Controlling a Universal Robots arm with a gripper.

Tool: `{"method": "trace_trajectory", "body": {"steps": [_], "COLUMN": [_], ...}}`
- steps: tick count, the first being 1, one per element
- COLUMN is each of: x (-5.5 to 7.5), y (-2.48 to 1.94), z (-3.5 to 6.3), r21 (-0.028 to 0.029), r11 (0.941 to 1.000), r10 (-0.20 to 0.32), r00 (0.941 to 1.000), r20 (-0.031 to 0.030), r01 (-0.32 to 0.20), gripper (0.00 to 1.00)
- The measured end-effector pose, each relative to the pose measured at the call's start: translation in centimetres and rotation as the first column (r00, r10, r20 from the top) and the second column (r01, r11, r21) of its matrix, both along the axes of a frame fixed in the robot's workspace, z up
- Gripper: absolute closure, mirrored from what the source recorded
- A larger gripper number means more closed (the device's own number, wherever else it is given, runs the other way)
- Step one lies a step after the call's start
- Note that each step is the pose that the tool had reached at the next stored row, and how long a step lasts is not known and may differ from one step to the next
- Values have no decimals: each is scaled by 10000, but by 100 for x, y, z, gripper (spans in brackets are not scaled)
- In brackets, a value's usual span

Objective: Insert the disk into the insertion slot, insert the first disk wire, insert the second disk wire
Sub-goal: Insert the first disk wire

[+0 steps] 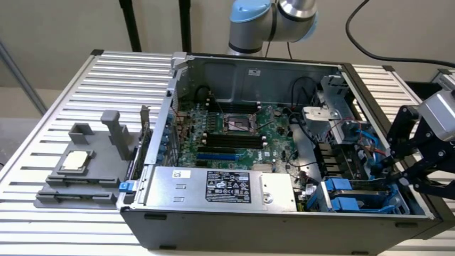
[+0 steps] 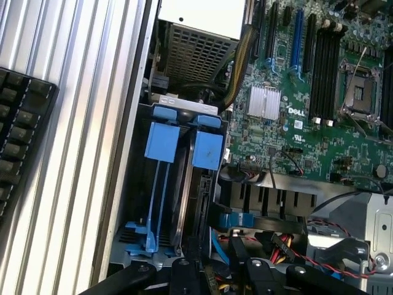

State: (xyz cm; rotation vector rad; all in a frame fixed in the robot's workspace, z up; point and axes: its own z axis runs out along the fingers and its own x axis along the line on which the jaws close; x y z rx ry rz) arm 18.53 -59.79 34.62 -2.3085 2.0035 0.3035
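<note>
Open computer case [image 1: 284, 226] is laid on its side on the slatted aluminium table [image 1: 64, 96], so the interior is reached from above. Outside the case, on the exterior view's left, a grey moulded fixture [image 1: 85, 181] is noted with a square processor chip [image 1: 74, 161] parked on it. Inside, against the case's near wall, the brushed silver power-supply box [image 1: 220, 186] is mounted, and the green motherboard [image 1: 242, 133] lies behind it. At the case's end on the exterior view's right is the insertion slot [image 2: 136, 196], dark sheet metal with glossy blue fittings. The disk [image 2: 207, 149] is judged seated edge-on in it. Red and yellow wires [image 2: 279, 246] lie loose beside it. The gripper [image 1: 398, 173], with black linked fingers, is held over that end, jaws apart; nothing is seen clamped.
</note>
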Motion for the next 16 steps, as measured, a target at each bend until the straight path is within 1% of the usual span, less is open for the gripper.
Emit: {"method": "trace_trajectory", "body": {"steps": [6, 8, 9, 12, 14, 16], "x": [19, 21, 22, 22, 21, 6], "y": [-30, -35, -37, -40, -41, -41], "z": [1, 3, 3, 2, 5, 14], "r21": [37, 48, 52, 62, 63, 61], "r11": [9999, 9999, 9998, 9998, 9998, 9998], "r10": [110, 147, 165, 203, 209, 209], "r00": [9999, 9999, 9999, 9998, 9998, 9998], "r20": [0, 0, 0, 0, 0, 0], "r01": [-110, -147, -165, -203, -209, -209], "gripper": [67, 69, 76, 76, 84, 84]}}
